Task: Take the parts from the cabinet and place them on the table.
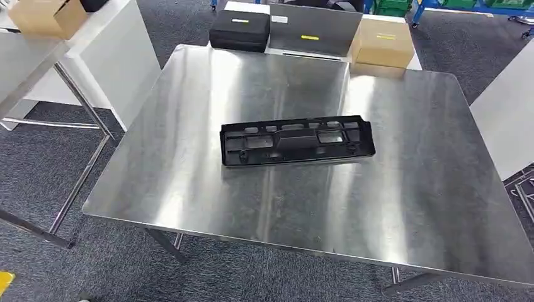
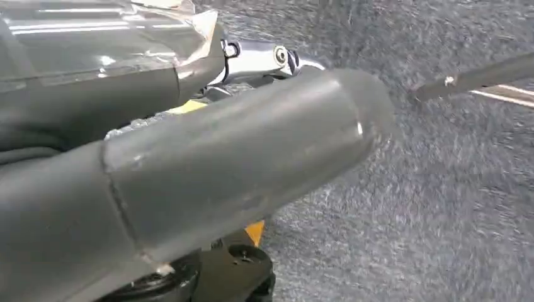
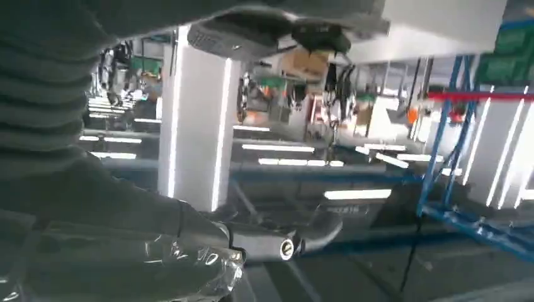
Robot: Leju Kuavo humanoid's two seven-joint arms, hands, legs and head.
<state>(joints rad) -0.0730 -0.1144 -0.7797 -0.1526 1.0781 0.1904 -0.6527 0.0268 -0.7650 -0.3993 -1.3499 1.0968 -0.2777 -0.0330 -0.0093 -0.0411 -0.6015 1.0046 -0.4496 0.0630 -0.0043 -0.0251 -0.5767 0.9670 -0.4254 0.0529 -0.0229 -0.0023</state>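
Observation:
A long black plastic part [image 1: 296, 139] with several cut-outs lies flat near the middle of the steel table [image 1: 409, 207], its length running left to right. My left hand [image 2: 239, 145] hangs over grey carpet, its thick grey thumb stretched out with a silver finger behind it, and nothing is in it. My right hand [image 3: 189, 245] is seen against a hall with pillars and blue racks; its fingers [image 3: 283, 246] reach out straight and hold nothing.
Beyond the table's far edge stand a black case [image 1: 240, 30], a grey panel [image 1: 313, 30] and a cardboard box [image 1: 381, 43]. A white bench [image 1: 107, 56] with another cardboard box [image 1: 47, 16] is at the left. A white block [image 1: 507, 113] stands at the right.

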